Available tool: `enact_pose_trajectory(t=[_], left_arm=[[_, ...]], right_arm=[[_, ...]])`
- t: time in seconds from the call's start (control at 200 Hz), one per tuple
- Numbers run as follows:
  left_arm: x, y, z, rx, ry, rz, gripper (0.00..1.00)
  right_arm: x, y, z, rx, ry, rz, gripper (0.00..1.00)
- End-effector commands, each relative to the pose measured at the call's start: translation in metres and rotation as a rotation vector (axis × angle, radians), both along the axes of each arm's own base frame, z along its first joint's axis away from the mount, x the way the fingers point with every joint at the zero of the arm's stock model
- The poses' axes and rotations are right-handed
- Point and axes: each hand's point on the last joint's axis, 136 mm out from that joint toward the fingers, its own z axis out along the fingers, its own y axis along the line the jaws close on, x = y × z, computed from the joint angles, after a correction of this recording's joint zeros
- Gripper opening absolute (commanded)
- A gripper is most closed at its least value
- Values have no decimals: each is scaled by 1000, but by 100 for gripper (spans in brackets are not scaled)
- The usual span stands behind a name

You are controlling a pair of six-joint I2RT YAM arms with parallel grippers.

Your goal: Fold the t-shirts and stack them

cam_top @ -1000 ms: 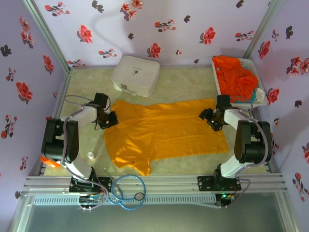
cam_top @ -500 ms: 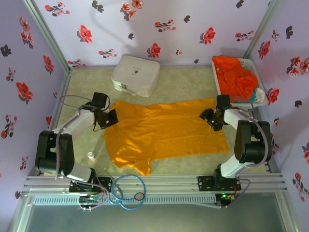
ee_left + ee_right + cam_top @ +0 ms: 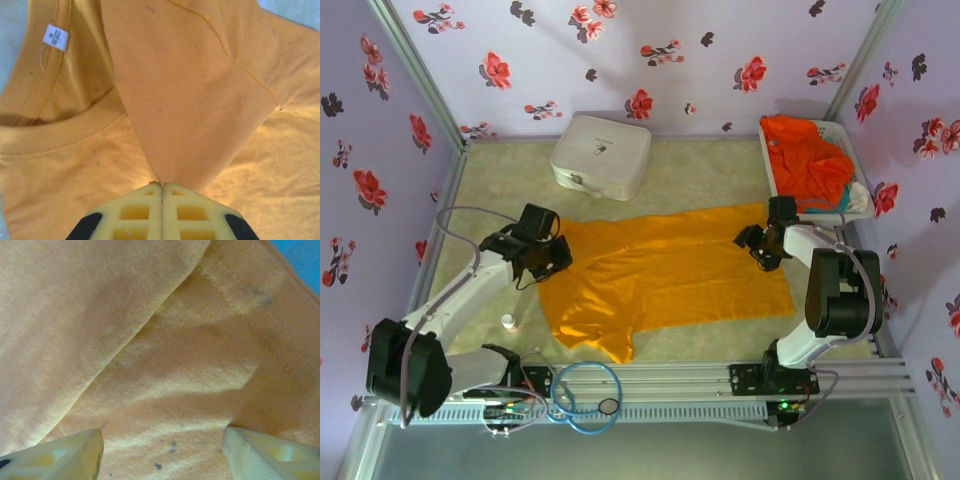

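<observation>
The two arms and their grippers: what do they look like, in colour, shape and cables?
Both the left arm and the right arm have white links between black joints, and a thin grey cable loops along each. The left gripper and the right gripper have pale yellow plastic fingers; the left ones show square cut-outs and black parts behind.

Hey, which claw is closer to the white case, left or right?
Left. The left claw, pinching the yellow-orange t-shirt, sits just in front of the white case; the right claw is open over the shirt's other end, well off to the case's right.
</observation>
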Motion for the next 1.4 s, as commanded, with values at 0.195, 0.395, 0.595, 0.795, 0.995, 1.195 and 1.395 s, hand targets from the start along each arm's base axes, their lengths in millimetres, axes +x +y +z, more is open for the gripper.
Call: enact_pose_trajectory(t=[0.195, 0.395, 0.595, 0.795, 0.995, 1.195, 1.395], left_arm=[[-31, 10, 3, 53, 13, 123, 0], [-42, 14, -10, 70, 39, 144, 0], [-47, 12, -21, 49, 39, 163, 0], [-53, 12, -30, 45, 55, 177, 0], [-56, 12, -38, 61, 74, 161, 29], [-34, 32, -17, 56, 79, 98, 39], [27, 67, 1, 90, 17, 74, 37]], right_arm=[[-19, -15, -21, -68, 104, -50, 66], [-19, -14, -23, -64, 108, -48, 66], [-18, -13, -24, -59, 106, -49, 66], [-20, -14, -26, -63, 113, -49, 66], [-19, -13, -25, -58, 111, -51, 66], [-10, -9, -9, -37, 69, -32, 66], [5, -8, 15, -34, -9, -19, 67]])
